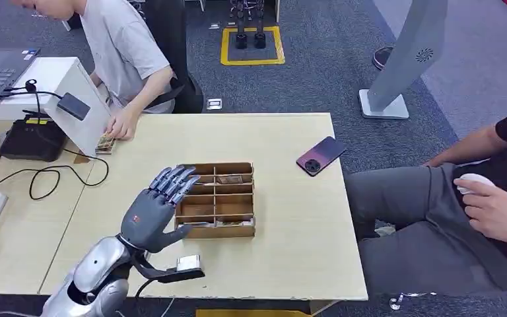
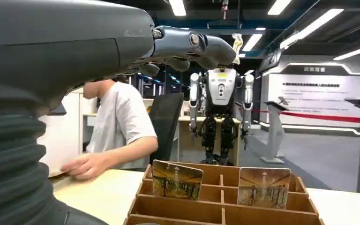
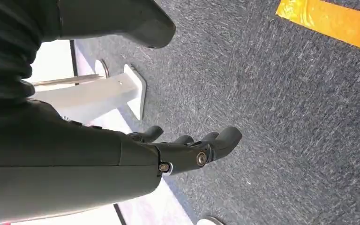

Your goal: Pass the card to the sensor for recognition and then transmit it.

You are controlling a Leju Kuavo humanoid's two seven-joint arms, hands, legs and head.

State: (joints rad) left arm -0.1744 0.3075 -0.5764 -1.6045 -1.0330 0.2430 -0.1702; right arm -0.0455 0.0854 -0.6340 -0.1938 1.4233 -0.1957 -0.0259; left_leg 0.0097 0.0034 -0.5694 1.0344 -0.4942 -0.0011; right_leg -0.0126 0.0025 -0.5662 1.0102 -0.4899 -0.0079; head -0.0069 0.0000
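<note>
The left robot hand [image 1: 155, 208] hovers above the table [image 1: 290, 231], at the left edge of a wooden divided box [image 1: 216, 199]. Its fingers [image 1: 175, 180] are spread and extended over the box's left compartments, and it holds nothing. The left wrist view shows the same hand [image 2: 187, 44] above the box [image 2: 220, 206], with two picture cards standing upright in the compartments: one card [image 2: 177, 180] on one side, a second card [image 2: 264, 187] beside it across a divider.

The right robot hand [image 3: 192, 150] hangs beside the body above grey carpet [image 3: 286, 117]; its fingers are loosely extended, apart, and empty.

A black sensor [image 1: 74, 105] on a cable stands at the table's far left, near a black device [image 1: 32, 137]. A seated person's hand [image 1: 121, 124] rests on a small stack of cards [image 1: 105, 143] just beside it. A phone [image 1: 321, 155] lies near the table's right edge, well apart from the box.
</note>
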